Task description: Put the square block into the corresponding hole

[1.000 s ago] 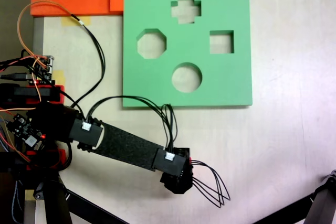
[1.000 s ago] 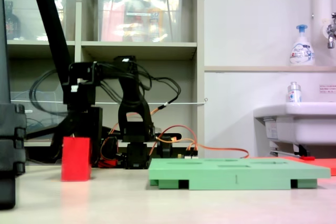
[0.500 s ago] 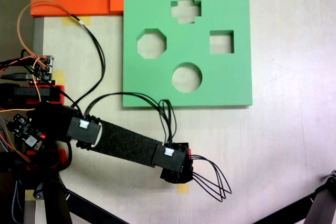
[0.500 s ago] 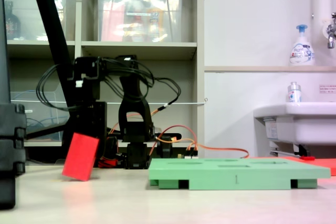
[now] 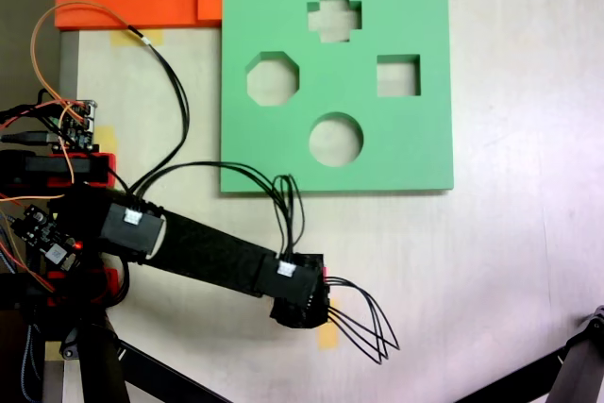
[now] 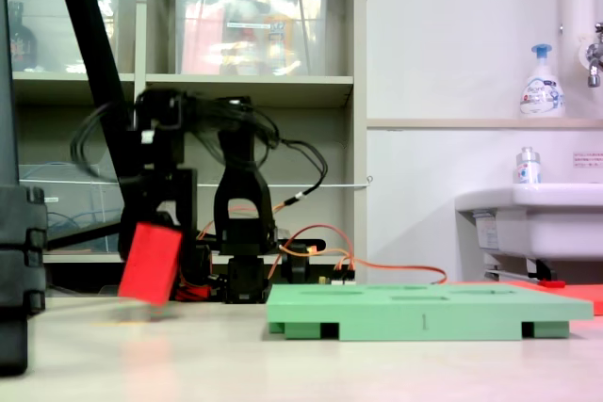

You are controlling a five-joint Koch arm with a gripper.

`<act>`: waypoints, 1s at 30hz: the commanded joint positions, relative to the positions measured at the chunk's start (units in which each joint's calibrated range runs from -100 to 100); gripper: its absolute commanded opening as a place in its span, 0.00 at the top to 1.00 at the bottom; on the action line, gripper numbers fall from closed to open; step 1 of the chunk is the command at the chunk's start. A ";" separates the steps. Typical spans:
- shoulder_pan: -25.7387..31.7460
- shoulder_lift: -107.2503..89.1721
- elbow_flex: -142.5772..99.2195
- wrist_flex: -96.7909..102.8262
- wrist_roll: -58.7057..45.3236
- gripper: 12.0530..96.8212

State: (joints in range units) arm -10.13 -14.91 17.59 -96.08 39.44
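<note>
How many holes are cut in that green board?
4 in the green board, seen from above: a cross-shaped hole at top, an octagonal hole left, the square hole right, a round hole at bottom.

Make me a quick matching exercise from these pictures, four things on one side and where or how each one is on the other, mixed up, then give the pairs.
Things:
1. red block
2. green board
3. square hole
4. yellow paper strip

States:
A. lies flat on the table, with four cut-outs
B. on the table beside the arm's end, partly under it
C. tilted, lifted clear of the table at the gripper
D. empty, on the right side of the board in the top-down fixed view

Pairs: 1-C, 2-A, 3-D, 4-B
</note>
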 commanded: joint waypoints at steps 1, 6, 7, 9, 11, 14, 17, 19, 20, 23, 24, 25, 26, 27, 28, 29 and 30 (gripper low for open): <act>0.68 -7.57 3.55 -3.92 0.78 0.86; 4.44 -13.02 8.13 -3.92 5.42 0.86; 5.71 -13.02 8.93 -3.92 6.74 0.86; 8.16 -12.74 10.73 -3.92 9.13 0.86; 11.14 -9.25 14.12 -3.92 11.62 0.85; 14.51 -1.57 20.99 -3.92 14.46 0.85; 17.29 7.51 29.17 -3.92 17.05 0.85; 18.90 14.35 35.35 -3.92 18.85 0.85; 20.37 21.61 42.63 -3.92 20.37 0.85; 22.12 28.18 48.91 -3.92 22.37 0.85; 22.56 29.30 49.41 -3.92 22.91 0.85; 23.05 29.72 49.41 -3.92 23.44 0.85; 23.44 30.41 49.31 -3.92 23.79 0.85; 23.88 31.11 49.41 -3.92 24.03 0.85; 24.18 31.67 49.41 -3.92 24.22 0.85; 24.52 32.23 49.41 -3.92 24.57 0.85; 24.76 32.93 49.41 -3.92 24.91 0.85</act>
State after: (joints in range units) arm 13.94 18.33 63.74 -99.12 63.52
